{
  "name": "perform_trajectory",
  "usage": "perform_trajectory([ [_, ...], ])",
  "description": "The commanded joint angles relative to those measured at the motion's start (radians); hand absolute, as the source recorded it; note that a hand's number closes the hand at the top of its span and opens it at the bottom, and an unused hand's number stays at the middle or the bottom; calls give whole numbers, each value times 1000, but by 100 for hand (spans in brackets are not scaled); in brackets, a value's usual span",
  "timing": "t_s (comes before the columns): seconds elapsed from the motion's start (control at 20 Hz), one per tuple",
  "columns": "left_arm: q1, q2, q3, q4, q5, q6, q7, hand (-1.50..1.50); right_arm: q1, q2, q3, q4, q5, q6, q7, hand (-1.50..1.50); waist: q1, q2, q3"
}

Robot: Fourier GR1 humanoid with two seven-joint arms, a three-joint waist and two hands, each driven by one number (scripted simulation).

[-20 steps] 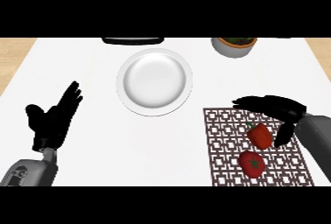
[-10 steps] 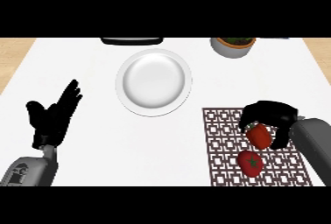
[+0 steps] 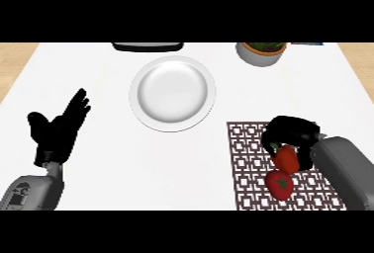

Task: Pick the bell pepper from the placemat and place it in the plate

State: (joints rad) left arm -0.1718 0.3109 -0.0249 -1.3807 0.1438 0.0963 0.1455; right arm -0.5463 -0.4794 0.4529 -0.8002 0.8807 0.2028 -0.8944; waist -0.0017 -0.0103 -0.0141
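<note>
**Grasp closing on the bell pepper; carry and placement still to come**

The white plate (image 3: 173, 92) holds nothing, so the task's end state is not reached. What the head view shows is the pick-up step: the right hand (image 3: 291, 130) sits over the patterned placemat (image 3: 252, 163) with its fingers curled down over the top of the bell pepper (image 3: 286, 158), whose red-orange body shows just below the hand, at its 6 o'clock. The fingers appear to be wrapped round the pepper's upper part, its green stem still showing beside them; whether the pepper has left the mat yet cannot be told from this steep view. Judged from this, the grasp is made or nearly made, and the lift, the carry and the release remain.

A second red item, a tomato (image 3: 279, 184) with a green stem mark, lies on the placemat just beside the pepper, at about 6 o'clock from it, and looks untouched by the hand.

From the pepper, the plate lies toward 10 to 11 o'clock, well apart, with bare white counter (image 3: 102, 163) between mat and plate. The carry would therefore run up and to the left across the view.

The left hand (image 3: 60, 129) rests open, fingers up, near the view's left edge, holding nothing. A potted plant (image 3: 263, 51) stands at the far side, at about 2 o'clock from the plate, off the likely path.
</note>
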Motion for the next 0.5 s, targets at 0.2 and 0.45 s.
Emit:
perform_trajectory([
  [0.2,-22,-14,-19,8,2,-14,11,0,-35,466,66,-111,1,31,474,150,48,-4,11],
  [0.45,-32,-40,-42,13,-5,-16,2,0,-69,475,101,-285,-66,-161,752,150,66,-6,15],
])
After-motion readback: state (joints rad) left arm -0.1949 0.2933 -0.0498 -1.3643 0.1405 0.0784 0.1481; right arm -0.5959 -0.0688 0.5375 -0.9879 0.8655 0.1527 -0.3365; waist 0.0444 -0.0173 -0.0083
